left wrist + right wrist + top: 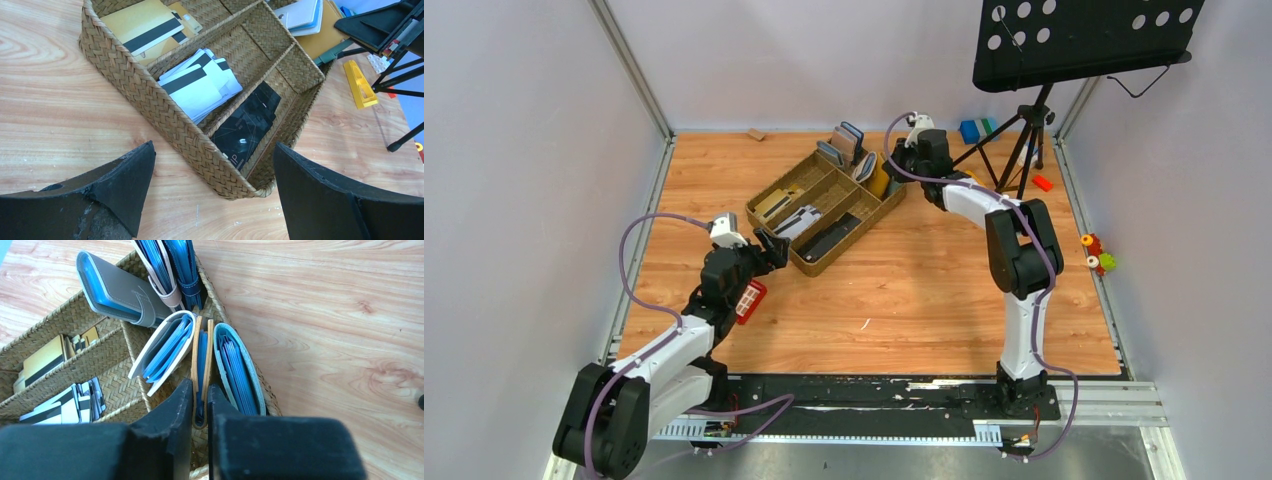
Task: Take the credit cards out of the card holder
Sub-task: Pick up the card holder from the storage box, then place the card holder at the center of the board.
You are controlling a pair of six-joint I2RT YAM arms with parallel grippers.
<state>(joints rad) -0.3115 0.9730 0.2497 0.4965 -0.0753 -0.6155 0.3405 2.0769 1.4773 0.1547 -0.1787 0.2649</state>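
Observation:
The card holder point(202, 350), a mustard-yellow wallet, stands on edge in the far right compartment of a woven basket point(65, 320). Blue lining shows between its covers; I cannot make out separate credit cards inside it. My right gripper point(200, 386) is shut on the wallet's lower end, one finger on each cover. In the top view the right gripper point(896, 160) reaches down into the basket's far end at the wallet point(879, 181). My left gripper point(214, 147) is open and empty, well above the table at the basket's near corner point(225, 175); it also shows in the top view point(774, 248).
Grey and blue wallets point(120, 290) stand beside the yellow one. The basket point(819, 262) also holds white striped cards point(200, 85), yellow striped cards point(145, 25) and a pile of black cards point(247, 125). A small red basket point(750, 300) lies under the left arm. A music stand point(1024, 130) stands back right.

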